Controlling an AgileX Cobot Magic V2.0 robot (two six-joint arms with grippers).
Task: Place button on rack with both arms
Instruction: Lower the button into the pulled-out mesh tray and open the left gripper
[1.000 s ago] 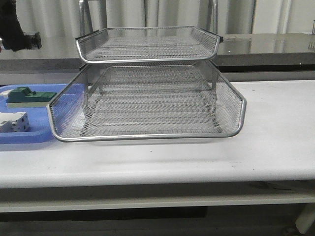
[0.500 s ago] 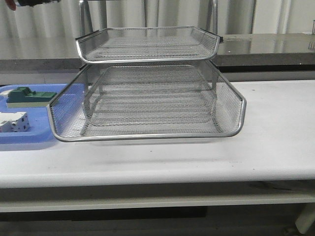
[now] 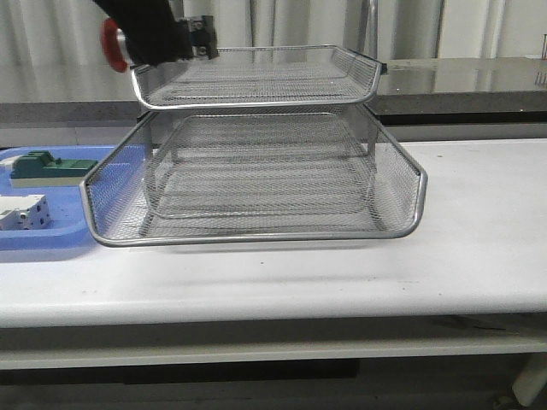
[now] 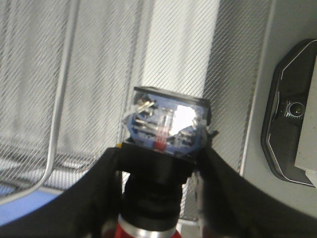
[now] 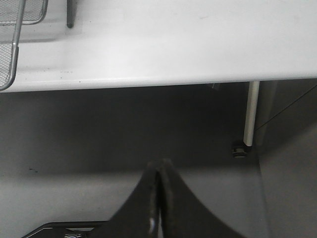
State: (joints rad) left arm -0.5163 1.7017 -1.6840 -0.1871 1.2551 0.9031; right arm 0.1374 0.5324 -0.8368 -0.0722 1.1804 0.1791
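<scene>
A: Holding the small push-button switch with the red mushroom cap [image 3: 111, 44], is the left black two-finger end effector [image 3: 158, 38] clamped on it?

B: Yes. In the left wrist view both fingers [image 4: 94, 193] press against the black body of the button [image 4: 166, 134], its bluish rear block pointing away from the wrist, red cap nearest it.

A: Where is it?

B: Up in the air at the left end of the top tier of the silver wire-mesh letter-tray rack [image 3: 256, 171], which stands toward the far side of the white worktop [image 3: 359, 273]. The red cap sticks out past the tier's left rim.

A: And the right end effector [image 5: 157, 198]?

B: Fingers pressed together with nothing between them, hanging off the worktop's edge over the dark floor.

A: Anything else?

B: A flat blue plastic tray [image 3: 43, 243] at the left edge carries a green block [image 3: 47, 166] and a white block [image 3: 24, 212].
</scene>
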